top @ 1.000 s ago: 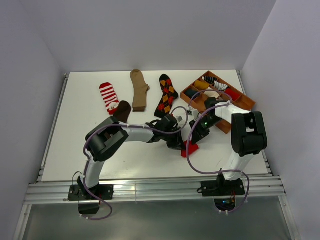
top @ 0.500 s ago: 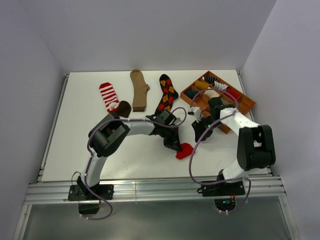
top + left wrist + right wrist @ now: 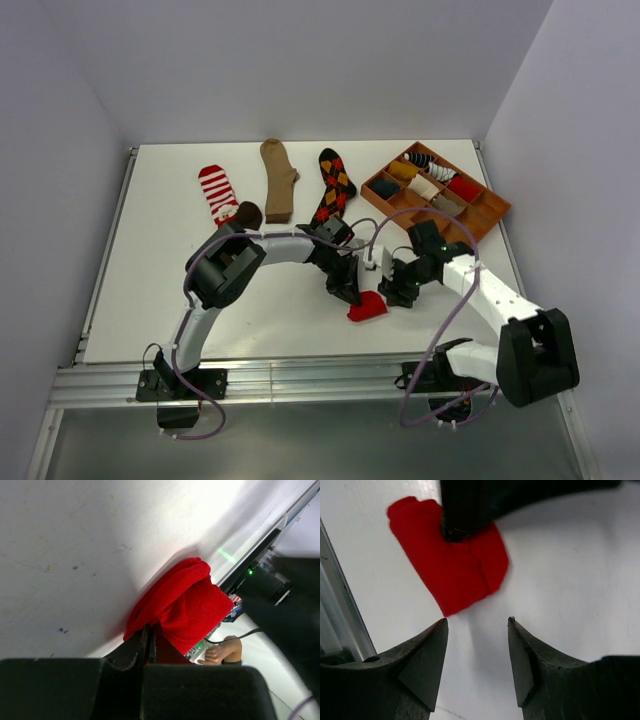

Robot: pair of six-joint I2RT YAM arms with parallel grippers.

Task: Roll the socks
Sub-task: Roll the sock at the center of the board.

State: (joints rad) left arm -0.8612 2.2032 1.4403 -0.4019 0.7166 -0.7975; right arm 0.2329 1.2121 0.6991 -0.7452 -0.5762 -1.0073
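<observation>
Pinching an edge of the red sock [image 3: 182,605], the left gripper [image 3: 148,641] has its fingers pressed together on the fabric. The sock is folded into a thick bundle on the white table [image 3: 150,290], near the front edge and a little right of centre. Just to its right, the right gripper [image 3: 477,621] hangs low with its fingers spread wide and nothing between them. The sock lies just ahead of the tips, apart from them. From above, the two grippers sit close together, with the red bundle between them and slightly nearer the front.

Further back, more socks lie flat on the table. A dark brown sock [image 3: 244,214] is partly hidden behind the left arm, right beside the toe end of the red-white striped sock [image 3: 216,190]. Beyond those, the tan sock [image 3: 277,178] and the black argyle sock [image 3: 334,186] lie side by side. At the far right, the wooden tray [image 3: 497,210] sits at an angle, rolled socks [image 3: 424,187] tucked into its compartments.
</observation>
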